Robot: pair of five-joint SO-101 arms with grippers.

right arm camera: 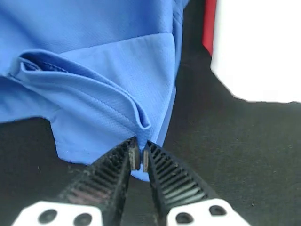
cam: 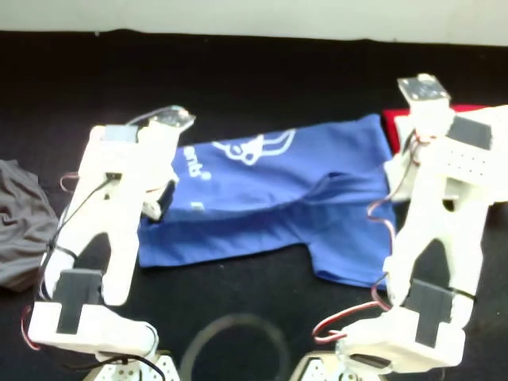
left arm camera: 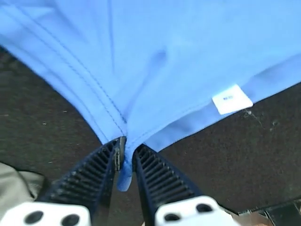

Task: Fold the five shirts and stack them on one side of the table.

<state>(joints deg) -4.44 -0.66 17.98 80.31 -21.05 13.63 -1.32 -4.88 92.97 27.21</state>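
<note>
High view: the blue printed fabric shirt (cam: 262, 198) lies mid-fold, and the crumpled grey shirt (cam: 20, 222) looks untouched. My left gripper (left arm camera: 126, 146) and right gripper (right arm camera: 140, 147) each pinch the blue edge. Well along, I reckon.

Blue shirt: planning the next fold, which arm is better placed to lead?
Probably left: the left gripper is shut on the blue shirt at its flat hem corner, while the right gripper pinches a bunched fold.

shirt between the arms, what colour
The shirt is blue with a white print; the high view shows it best.
</note>
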